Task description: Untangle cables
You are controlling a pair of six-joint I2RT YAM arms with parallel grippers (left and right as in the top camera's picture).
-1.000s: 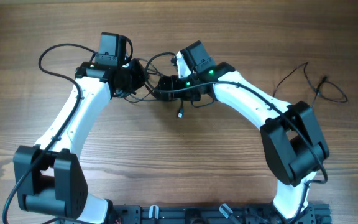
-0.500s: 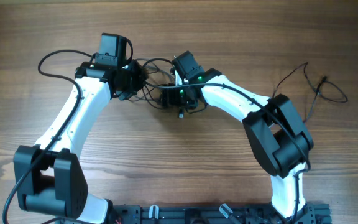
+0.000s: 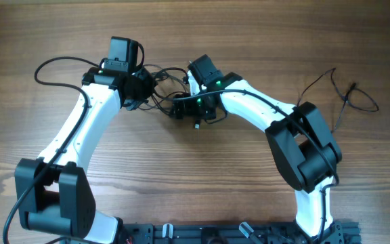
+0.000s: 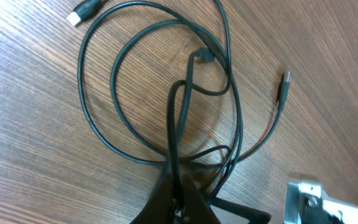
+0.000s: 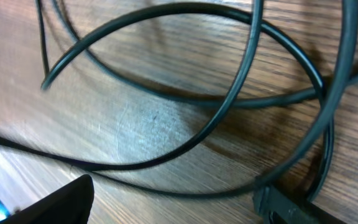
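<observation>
At mid-table (image 3: 202, 183), tangled black cables (image 4: 230, 112) lie looped between 2 arms. Left gripper (image 4: 176, 194) is pinched tight on a doubled strand; right gripper (image 5: 176, 206) stands wide apart over the loops, gripping nothing.

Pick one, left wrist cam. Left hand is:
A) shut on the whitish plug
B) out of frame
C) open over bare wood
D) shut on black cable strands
D: at the bottom of the left wrist view, the left hand is pinched shut on strands of the cables. The whitish plug lies free on the table at top left.
</observation>
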